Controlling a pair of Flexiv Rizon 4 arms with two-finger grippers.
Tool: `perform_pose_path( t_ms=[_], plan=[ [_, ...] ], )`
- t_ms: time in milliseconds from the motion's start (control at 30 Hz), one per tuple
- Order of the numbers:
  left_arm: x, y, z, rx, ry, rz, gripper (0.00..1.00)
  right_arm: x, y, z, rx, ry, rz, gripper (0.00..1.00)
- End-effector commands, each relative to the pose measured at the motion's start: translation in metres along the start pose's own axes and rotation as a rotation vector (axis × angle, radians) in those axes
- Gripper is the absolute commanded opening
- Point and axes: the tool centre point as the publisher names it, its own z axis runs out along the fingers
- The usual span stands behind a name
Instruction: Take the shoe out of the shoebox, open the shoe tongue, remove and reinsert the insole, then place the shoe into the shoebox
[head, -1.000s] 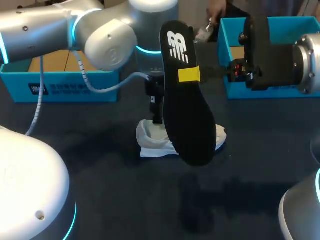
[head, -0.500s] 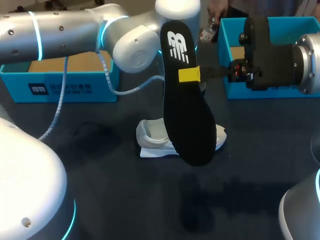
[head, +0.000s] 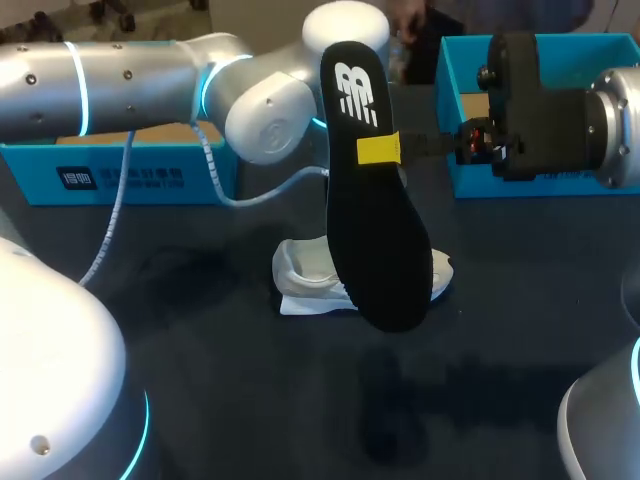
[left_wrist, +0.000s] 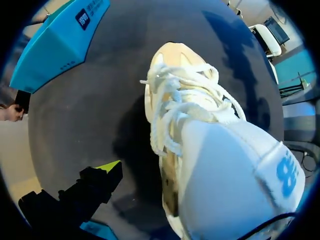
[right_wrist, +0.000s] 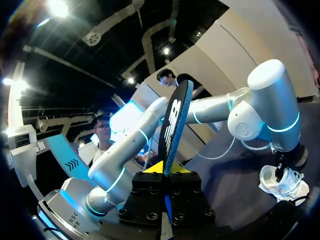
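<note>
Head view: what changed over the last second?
The left arm swung toward the view's right. Its elbow is now close beside the insole, and its lower end has gone out of sight behind it. Nothing was taken hold of or let go. Unchanged: the right gripper keeps the insole clamped upright, and the shoe lies in the same spot on the table.

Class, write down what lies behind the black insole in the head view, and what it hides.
Behind the insole, held up by the right gripper, the white shoe lies on the table; only its two ends show. Its middle is covered.
</note>
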Motion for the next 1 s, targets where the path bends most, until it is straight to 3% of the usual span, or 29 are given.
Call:
perform_pose_path(
  t_ms=[33,67,100,200,300,433,600,1000],
  plan=[
    [-0.001,0.001,0.006,0.009,0.007,-0.008,0.74,0.0,0.001,0.004,0.001,-0.002,0.001,0.0],
    [-0.001,0.001,0.006,0.014,0.014,-0.013,0.7,0.0,0.001,0.004,0.001,-0.002,0.001,0.0],
    [-0.001,0.002,0.007,0.014,0.015,-0.015,0.58,0.0,0.001,0.004,0.001,-0.002,0.001,0.0],
    [0.001,0.002,0.011,0.013,0.028,-0.027,0.49,0.0,0.001,0.004,0.001,-0.002,0.001,0.0],
    [0.001,-0.003,0.011,0.018,0.033,-0.026,0.31,0.0,0.001,0.004,0.001,-0.002,0.001,0.0],
    [0.005,-0.006,0.009,0.022,0.057,-0.03,0.0,0.0,0.001,0.004,0.001,-0.002,0.001,0.0],
    [0.009,-0.004,0.002,0.037,0.061,-0.006,0.0,0.0,0.001,0.004,0.001,-0.002,0.001,0.0],
    [0.003,0.001,-0.008,0.045,0.217,0.248,0.0,0.0,0.001,0.004,0.001,-0.002,0.001,0.0]
  ],
)
